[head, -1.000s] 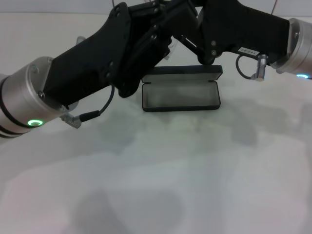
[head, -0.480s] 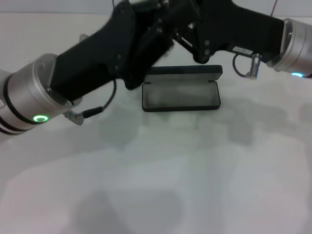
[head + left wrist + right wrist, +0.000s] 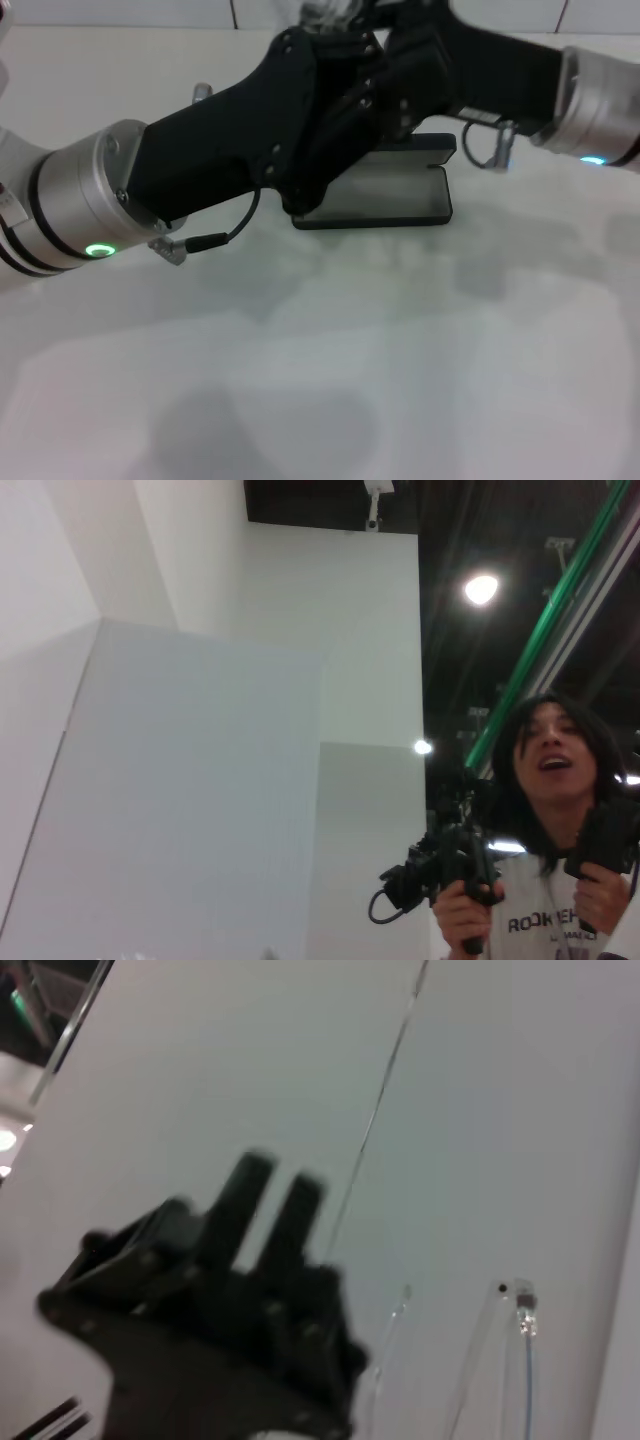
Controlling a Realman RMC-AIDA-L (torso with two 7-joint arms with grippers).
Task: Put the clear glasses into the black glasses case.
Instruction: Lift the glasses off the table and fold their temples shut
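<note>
On your left, the left arm comes in from the lower left edge of the head view and slants up toward the middle. Its left gripper [image 3: 335, 115] hangs above the white table [image 3: 320, 360] and covers the left end of the black glasses case [image 3: 400, 195]. You cannot tell whether this hand is spread or pressed together, because its own black body hides the tip. The left wrist camera points up into the room, where a person [image 3: 545, 810] is holding a camera rig.

In the middle, the case lies open on the table with its grey lining facing up and its lid standing along the far edge. No glasses are visible in the part of the tray you can see.

The clear glasses [image 3: 325, 12] show only as a faint clear shape at the top edge. They are up off the table, behind the case, where the two arms meet. In the right wrist view a thin clear arm of the glasses [image 3: 505, 1340] stands out against the pale wall.

On your right, the right arm reaches in from the upper right, and its right gripper [image 3: 400, 60] is crowded against the left one. You cannot tell this hand's state either.
</note>
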